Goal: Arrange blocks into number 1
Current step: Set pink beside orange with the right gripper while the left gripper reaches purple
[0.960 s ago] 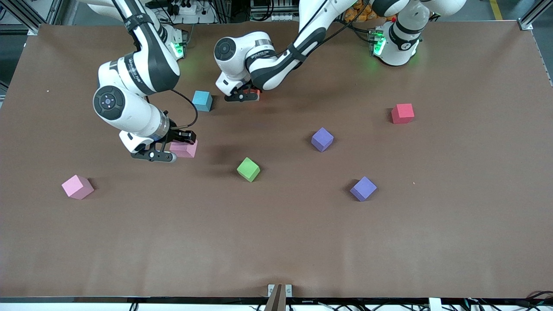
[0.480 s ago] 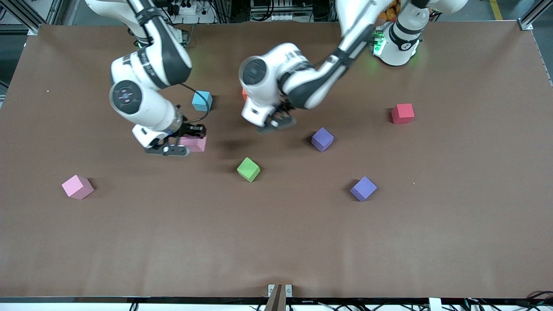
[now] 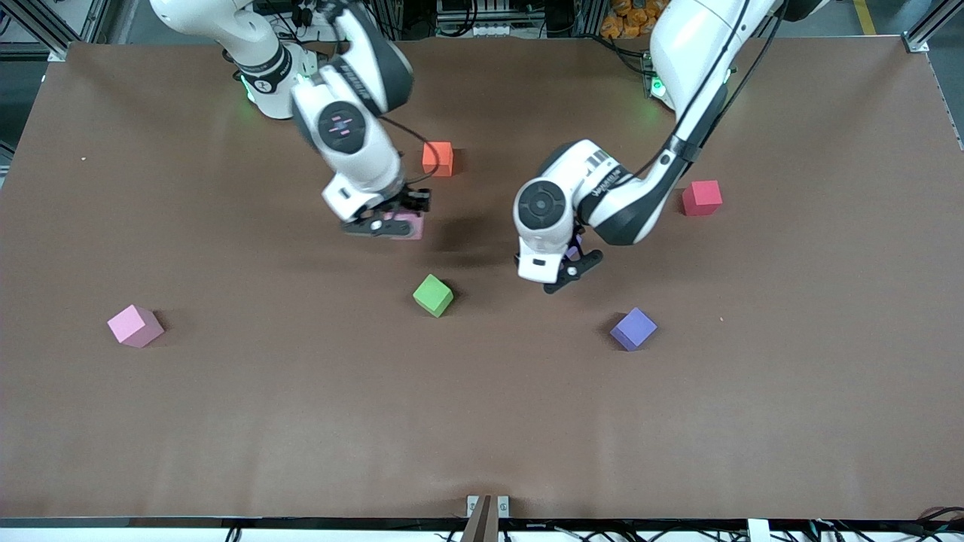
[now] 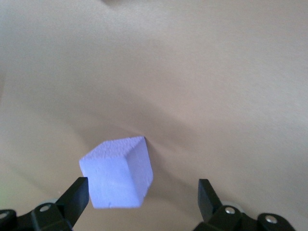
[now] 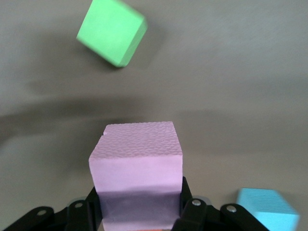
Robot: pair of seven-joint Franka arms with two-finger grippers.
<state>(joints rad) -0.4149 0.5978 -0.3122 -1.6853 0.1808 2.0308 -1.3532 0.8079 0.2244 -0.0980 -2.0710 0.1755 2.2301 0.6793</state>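
Right gripper point(image 3: 385, 223), up over the brown table point(image 3: 226, 421) near its middle: clamped tight on a pink matte foam cube point(image 5: 137, 168), gripped by its lower sides between the black fingers point(image 5: 190, 211). On the table below and ahead of that grip, a green foam cube point(image 3: 433, 294); just beside the grip in the right wrist view, a light blue foam cube point(image 5: 267, 208), hidden under the arm in the front view. Close by, toward the robots' bases, an orange foam cube point(image 3: 437, 158).

Left gripper point(image 3: 570, 265), low over a purple foam cube point(image 4: 118, 172): spread wide, holding nothing, one finger point(image 4: 77, 195) just beside the cube's corner, the other well clear of it. Cube resting on the table, turned cornerwise to the fingers.

Nearer the front camera than the left gripper, a second purple foam cube point(image 3: 633, 328). Toward the left arm's end from it, a red foam cube point(image 3: 702, 197). Well apart from the right gripper, toward the right arm's end, a second pink foam cube point(image 3: 135, 325).
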